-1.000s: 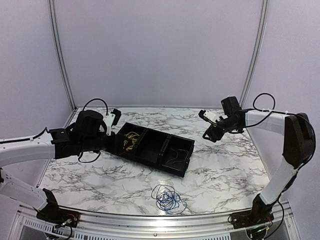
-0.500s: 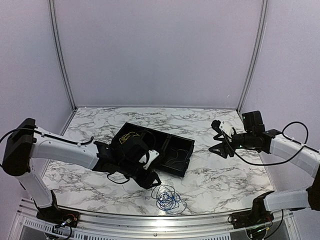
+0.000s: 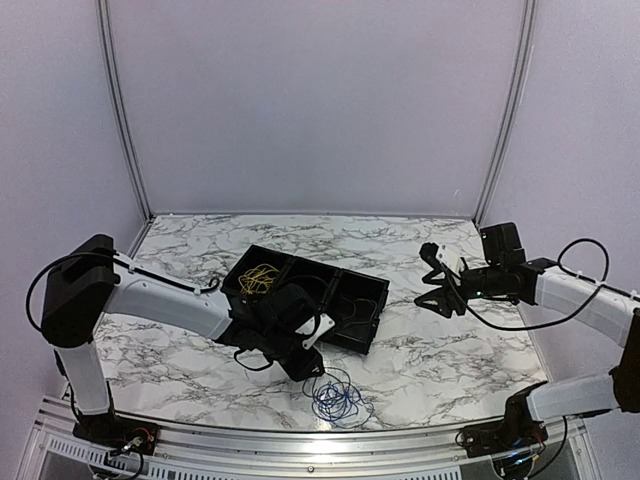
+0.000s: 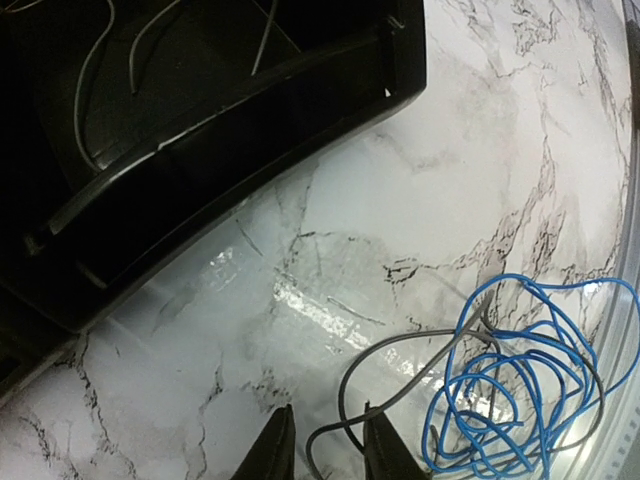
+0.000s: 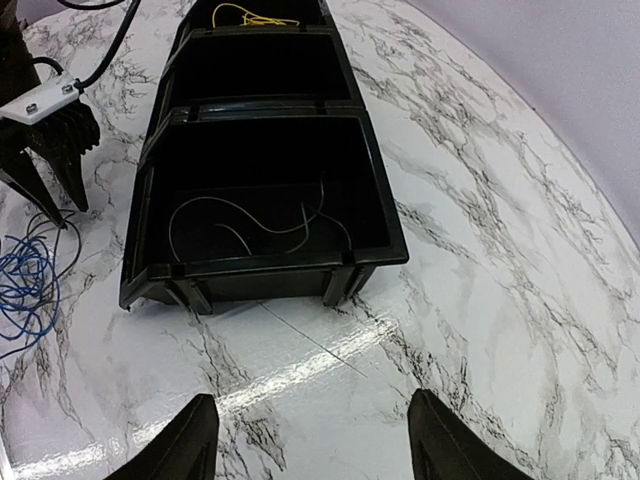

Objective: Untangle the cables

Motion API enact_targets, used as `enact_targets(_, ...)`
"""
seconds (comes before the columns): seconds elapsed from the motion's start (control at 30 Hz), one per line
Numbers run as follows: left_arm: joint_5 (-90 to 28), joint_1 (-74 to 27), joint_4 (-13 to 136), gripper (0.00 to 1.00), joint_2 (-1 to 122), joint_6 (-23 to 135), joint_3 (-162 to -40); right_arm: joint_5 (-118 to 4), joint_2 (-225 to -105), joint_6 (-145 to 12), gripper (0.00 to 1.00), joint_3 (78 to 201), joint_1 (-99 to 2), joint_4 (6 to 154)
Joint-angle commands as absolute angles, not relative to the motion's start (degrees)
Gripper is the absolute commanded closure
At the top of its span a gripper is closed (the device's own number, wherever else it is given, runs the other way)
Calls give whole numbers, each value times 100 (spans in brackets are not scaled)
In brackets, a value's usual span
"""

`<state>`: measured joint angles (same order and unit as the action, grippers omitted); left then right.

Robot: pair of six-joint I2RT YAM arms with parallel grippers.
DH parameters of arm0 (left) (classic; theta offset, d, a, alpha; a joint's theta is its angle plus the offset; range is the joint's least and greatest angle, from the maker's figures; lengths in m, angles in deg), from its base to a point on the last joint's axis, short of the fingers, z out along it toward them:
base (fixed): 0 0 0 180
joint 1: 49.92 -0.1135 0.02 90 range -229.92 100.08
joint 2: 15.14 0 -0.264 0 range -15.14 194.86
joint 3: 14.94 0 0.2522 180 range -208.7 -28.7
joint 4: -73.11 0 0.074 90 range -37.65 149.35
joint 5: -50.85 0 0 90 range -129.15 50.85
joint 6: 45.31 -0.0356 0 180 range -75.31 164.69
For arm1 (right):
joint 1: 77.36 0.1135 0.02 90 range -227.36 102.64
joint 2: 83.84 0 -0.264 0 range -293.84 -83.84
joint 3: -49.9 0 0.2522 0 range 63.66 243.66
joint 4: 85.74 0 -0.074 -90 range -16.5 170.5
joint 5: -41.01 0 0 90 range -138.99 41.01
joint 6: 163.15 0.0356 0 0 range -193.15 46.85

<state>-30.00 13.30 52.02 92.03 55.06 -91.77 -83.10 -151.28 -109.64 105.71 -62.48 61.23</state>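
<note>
L arm: shoulder up high to the left of the black tray point(image 3: 352, 343). The white forearm slants down along the tray's near side, wrist bent so my L gripper point(image 3: 313, 371) points down, low over the tabletop point(image 3: 450, 350), just off the tray's near wall. Jaws a small way apart, not clamped. In the wrist cam the fingers point(image 4: 277, 450) straddle a loop of grey wire point(image 4: 400, 362). The wire runs btw them; can't tell if it touches either one. It curls on into the blue cable tangle point(image 3: 335, 395) point(image 4: 510, 390), which lies flat on the tabletop on the tray's near side, just beyond my L fingertips & apart from the tray wall.

R arm: upper link leans out past the view's right edge, forearm comes back in approx. level. R gripper point(image 3: 430, 278) hangs above the tabletop off the tray's right end, apart from it, nose aimed at the tray. Jaws spread wide, nothing in them. The R wrist cam looks btw the fingers point(image 5: 190, 445) along the tray's length.

Yellow cables point(image 3: 260, 277) sit bunched in the tray's left-end compartment, farthest from my R gripper. A few thin grey strands point(image 5: 250, 222) lie loose in the right-end compartment.
</note>
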Motion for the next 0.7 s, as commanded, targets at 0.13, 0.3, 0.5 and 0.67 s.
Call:
enact_targets(0.13, -3176, 1353, 5145, 91, 9199, 5253, -9419, -8589, -15239, -11063, 38, 10724, -6263, 6164)
enact_targets(0.3, -3426, 1354, 5397, 95, 8451, 5257, -9199, -8973, -15281, -11074, 42, 11275, -5977, 5739)
enact_targets(0.5, -3721, 1353, 5730, 96, 7774, 5482, -8980, -9135, -15984, -11247, 35, 12399, -4730, 4622)
enact_targets(0.67, -3808, 1353, 6288, 96, 7424, 5783, -8772, -9583, -16529, -10893, 29, 13104, -4159, 4355)
